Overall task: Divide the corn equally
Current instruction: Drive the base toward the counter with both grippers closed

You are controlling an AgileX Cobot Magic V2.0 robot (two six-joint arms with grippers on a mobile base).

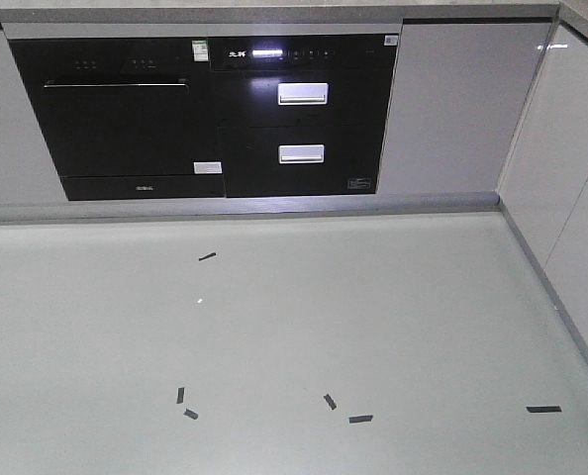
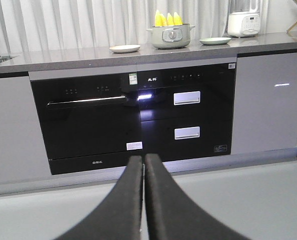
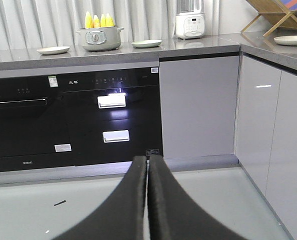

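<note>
Several yellow corn (image 2: 167, 19) cobs stand upright in a grey-green pot (image 2: 170, 36) on the far countertop; the same corn (image 3: 98, 20) and pot (image 3: 99, 38) show in the right wrist view. A pale plate (image 2: 124, 48) lies left of the pot and a green plate (image 2: 214, 40) right of it. My left gripper (image 2: 144, 159) is shut and empty, at about counter height, far from the counter. Likewise my right gripper (image 3: 148, 160) is shut on nothing. Neither gripper nor the corn appears in the front view.
Black built-in appliances (image 1: 205, 114) with white handles fill the cabinet front below the counter. A white blender (image 3: 189, 20) stands right of the plates. Another plate (image 3: 293, 40) and a wooden rack (image 3: 281, 15) sit on the right side counter. Tape marks (image 1: 359, 419) dot the floor.
</note>
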